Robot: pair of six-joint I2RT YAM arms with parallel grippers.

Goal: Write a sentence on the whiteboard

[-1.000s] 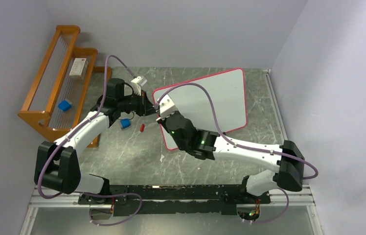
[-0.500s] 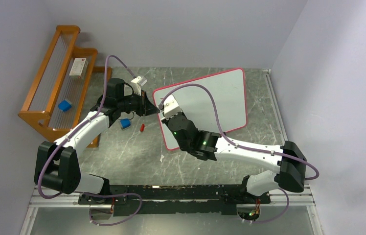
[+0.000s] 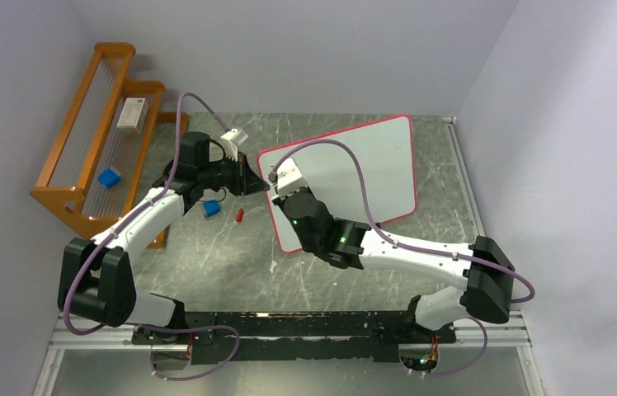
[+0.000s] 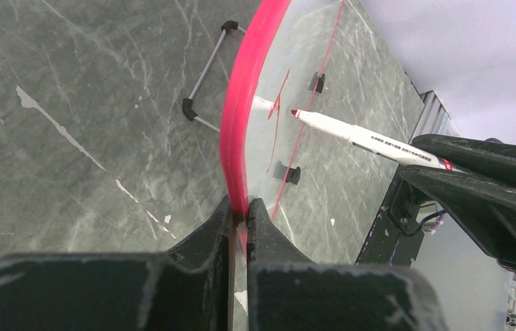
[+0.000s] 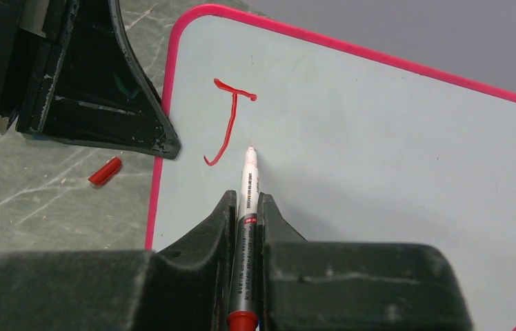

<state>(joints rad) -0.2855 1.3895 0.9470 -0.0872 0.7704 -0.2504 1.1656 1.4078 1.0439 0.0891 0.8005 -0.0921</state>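
The whiteboard (image 3: 363, 165) sits on the grey table (image 3: 231, 256), toward its far centre. The left gripper (image 4: 240, 210) is clenched on the pink border of the board's left edge. The right gripper (image 5: 247, 203) is clamped on a red marker (image 5: 249, 176), whose tip lies just right of a red hooked stroke (image 5: 230, 121) on the board; whether the tip touches the surface cannot be determined. A red cap (image 5: 105, 170) lies on the table near that left edge.

Whiteboard (image 3: 371, 161) right half free; left pincer (image 4: 240, 210) (clamped) blocks left edge.
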